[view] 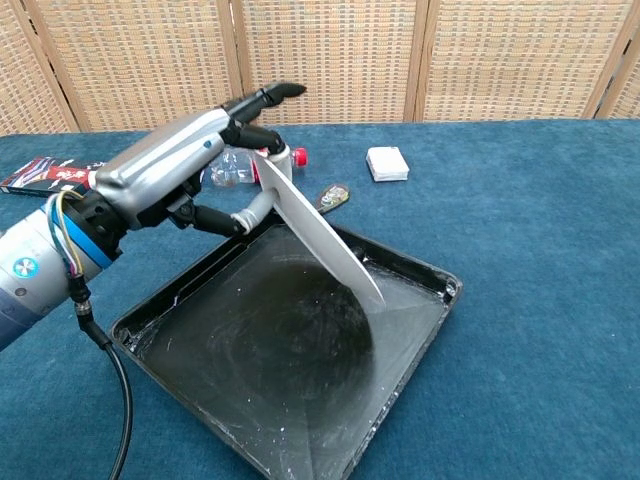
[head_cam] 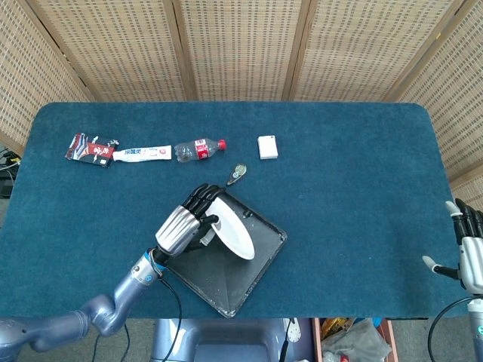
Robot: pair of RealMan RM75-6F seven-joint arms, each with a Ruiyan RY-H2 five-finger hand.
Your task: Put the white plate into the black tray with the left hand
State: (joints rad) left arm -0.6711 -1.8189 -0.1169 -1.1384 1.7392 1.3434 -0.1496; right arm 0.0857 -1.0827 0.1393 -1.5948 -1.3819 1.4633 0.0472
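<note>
My left hand (head_cam: pixel 185 223) (view: pixel 190 165) holds the white plate (head_cam: pixel 232 228) (view: pixel 320 238) by its rim, thumb under and fingers over. The plate is tilted steeply, its lower edge down inside the black tray (head_cam: pixel 198 282) (view: pixel 260 430), above the tray's middle. The tray lies on the blue table, turned like a diamond. Whether the plate's edge touches the tray floor is unclear. My right hand (head_cam: pixel 469 253) hangs at the table's far right edge with fingers apart and nothing in it.
Along the back of the table lie a red packet (head_cam: pixel 89 149), a toothpaste tube (head_cam: pixel 143 154), a small plastic bottle (head_cam: pixel 198 149) (view: pixel 240 166), a white box (head_cam: pixel 267 146) (view: pixel 387 163) and a small dark object (head_cam: pixel 237 173) (view: pixel 329 198) just behind the tray.
</note>
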